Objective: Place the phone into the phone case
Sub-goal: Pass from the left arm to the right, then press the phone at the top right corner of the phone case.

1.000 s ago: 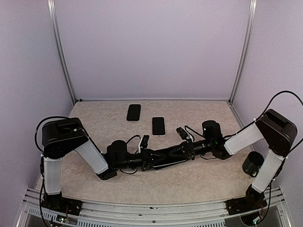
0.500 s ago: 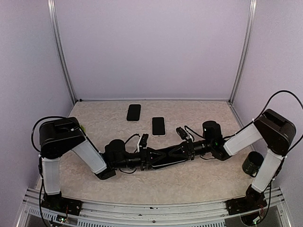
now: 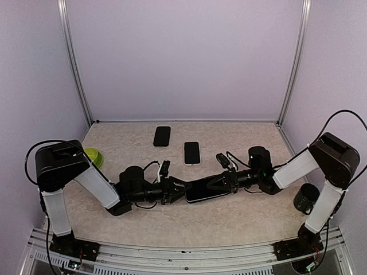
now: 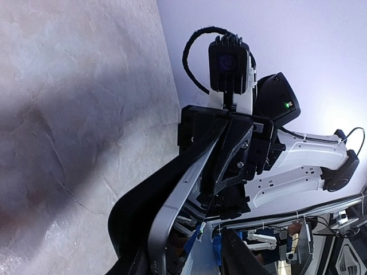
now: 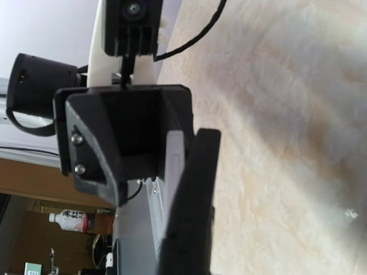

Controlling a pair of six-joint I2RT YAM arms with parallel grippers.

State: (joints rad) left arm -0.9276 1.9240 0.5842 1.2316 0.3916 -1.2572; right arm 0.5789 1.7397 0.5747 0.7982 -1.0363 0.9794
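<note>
My right gripper [image 3: 217, 185] is shut on one end of a phone [image 3: 202, 192], held flat just above the table's middle. In the left wrist view the phone's silver edge [image 4: 172, 212] lies against a black case [image 4: 135, 209]. The right wrist view shows the silver edge [image 5: 175, 189] and the black case [image 5: 196, 195] edge-on. My left gripper [image 3: 178, 189] is open at the phone's other end. Its fingers [image 4: 238, 258] stand apart from the phone's face.
A black phone or case [image 3: 162, 136] and a white-rimmed phone [image 3: 191, 152] lie flat farther back. A green bowl [image 3: 92, 156] sits behind the left arm. A black cup [image 3: 307, 197] stands by the right arm's base. Purple walls enclose the table.
My left arm has drawn back to the left and its gripper has come off the phone. The right gripper still holds the phone in about the same place.
</note>
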